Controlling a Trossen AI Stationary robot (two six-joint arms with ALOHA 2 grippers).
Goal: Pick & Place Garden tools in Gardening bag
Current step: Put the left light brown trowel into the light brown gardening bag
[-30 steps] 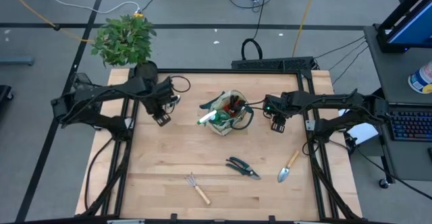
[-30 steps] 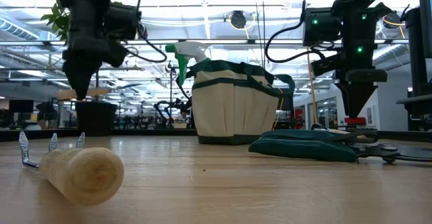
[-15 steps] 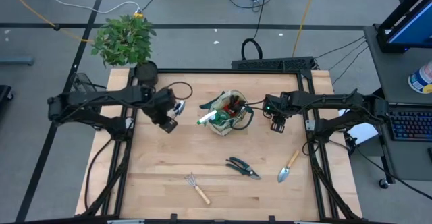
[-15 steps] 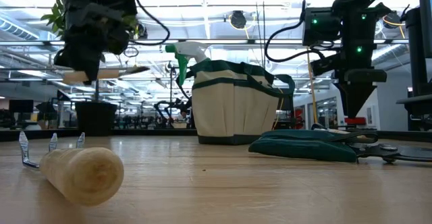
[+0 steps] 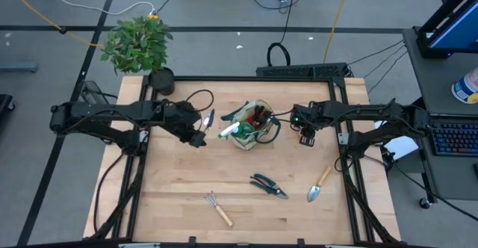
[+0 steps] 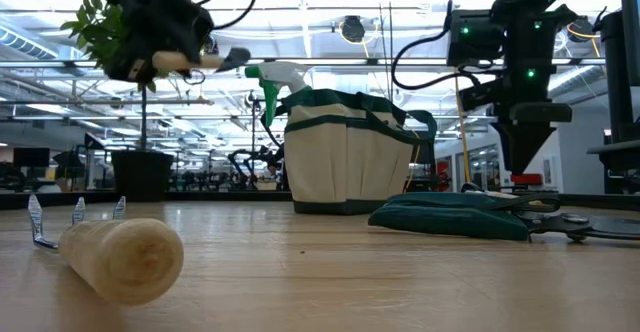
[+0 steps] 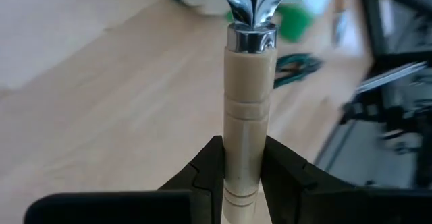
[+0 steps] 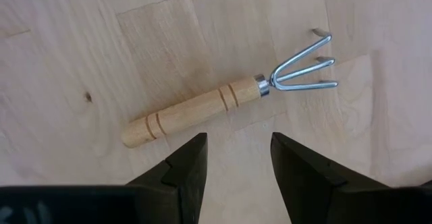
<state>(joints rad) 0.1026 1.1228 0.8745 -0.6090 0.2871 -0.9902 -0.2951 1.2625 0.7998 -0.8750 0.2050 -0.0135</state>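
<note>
Nearest, at the table's front edge: front rake point(image 5: 219, 208) lying flat, then pruning shears point(image 5: 267, 186) and trowel point(image 5: 320, 186) on the wood further right, all well apart. Mid-table: gardening bag point(image 5: 250, 125) upright, sprayer point(image 6: 270, 77) sticking out of its top on the left side. Left gripper point(image 5: 200, 132) is raised just left of the bag, fingers pinching the handle of a wooden-handled tool point(image 7: 246, 116), silver head toward the bag, clear of the table. Right gripper point(image 5: 306, 137) hangs just right of the bag, fingers spread, holding nothing; its wrist view shows a second rake point(image 8: 229, 99) flat on the wood. Far left corner: potted plant point(image 5: 138, 42).
</note>
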